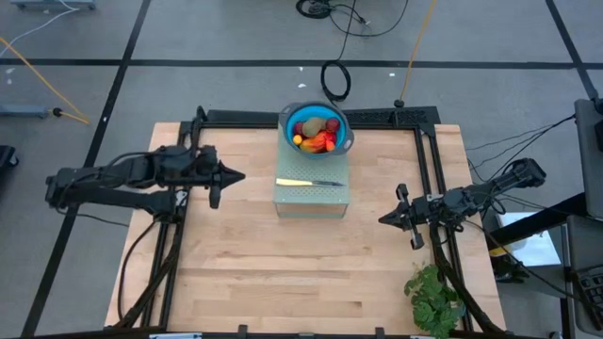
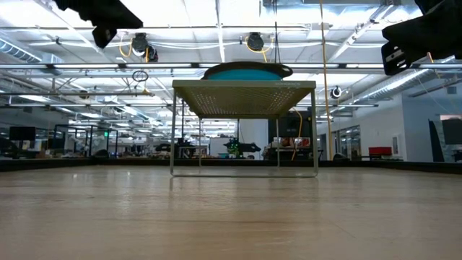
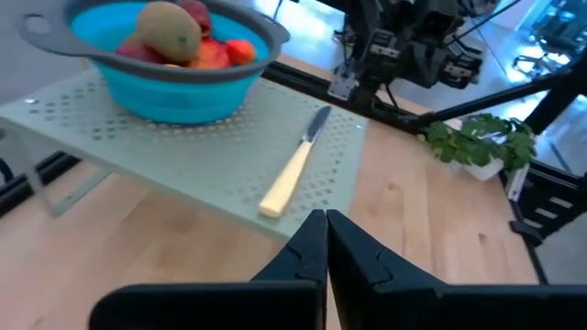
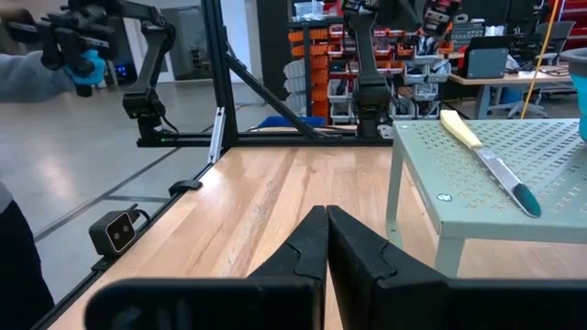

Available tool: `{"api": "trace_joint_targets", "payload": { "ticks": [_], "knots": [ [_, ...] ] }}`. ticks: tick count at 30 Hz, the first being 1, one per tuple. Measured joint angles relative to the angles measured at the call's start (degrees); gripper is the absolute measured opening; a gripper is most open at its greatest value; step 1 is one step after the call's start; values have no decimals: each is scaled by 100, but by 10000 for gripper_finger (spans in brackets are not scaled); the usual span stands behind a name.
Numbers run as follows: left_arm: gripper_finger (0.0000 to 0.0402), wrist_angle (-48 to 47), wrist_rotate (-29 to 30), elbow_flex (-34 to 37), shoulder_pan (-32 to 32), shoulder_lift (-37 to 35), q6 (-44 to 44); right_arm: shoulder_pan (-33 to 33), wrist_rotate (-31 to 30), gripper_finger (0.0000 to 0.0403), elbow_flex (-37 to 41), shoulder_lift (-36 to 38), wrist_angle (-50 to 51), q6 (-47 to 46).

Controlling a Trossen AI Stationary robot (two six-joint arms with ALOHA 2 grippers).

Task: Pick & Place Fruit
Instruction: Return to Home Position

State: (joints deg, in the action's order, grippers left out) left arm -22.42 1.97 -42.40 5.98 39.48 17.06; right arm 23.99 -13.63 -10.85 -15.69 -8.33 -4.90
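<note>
The fruit (image 1: 317, 133) lies heaped in a blue bowl (image 1: 317, 110) that stands on the far part of a pale green perforated stand (image 1: 312, 198); in the left wrist view the fruit (image 3: 174, 35) shows a brownish oval on top of red and orange pieces. My left gripper (image 1: 241, 175) is shut and empty, left of the stand, above the table, pointing at it; its fingers (image 3: 325, 246) meet in the wrist view. My right gripper (image 1: 384, 218) is shut and empty, right of the stand; its fingers (image 4: 326, 240) meet too.
A yellow-handled knife (image 1: 309, 183) lies on the stand's near part, in front of the bowl. A leafy green bunch (image 1: 435, 298) sits at the table's near right corner. Black frame rails (image 1: 429, 160) run along the table's sides. A person's sleeve (image 4: 37, 73) shows beyond the table.
</note>
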Motion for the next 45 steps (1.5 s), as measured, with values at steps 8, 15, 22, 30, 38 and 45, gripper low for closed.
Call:
{"api": "trace_joint_targets", "payload": {
  "ticks": [8,15,22,30,38,45],
  "knots": [
    [9,56,113,482,0,-541,0,0,0,4,0,-1,2,2],
    [7,753,107,1185,0,-956,112,0,0,4,0,-2,2,2],
    [3,1337,106,1912,0,-1307,260,0,0,4,0,-2,0,2],
    [9,1461,194,2375,-1,-1691,277,0,0,4,0,-2,0,2],
    [11,1460,400,2610,0,-2150,108,0,-2,4,0,-2,-2,2],
    [6,1287,464,2832,0,-2630,144,-4,-549,4,2,0,-265,-127]
  ]
}}
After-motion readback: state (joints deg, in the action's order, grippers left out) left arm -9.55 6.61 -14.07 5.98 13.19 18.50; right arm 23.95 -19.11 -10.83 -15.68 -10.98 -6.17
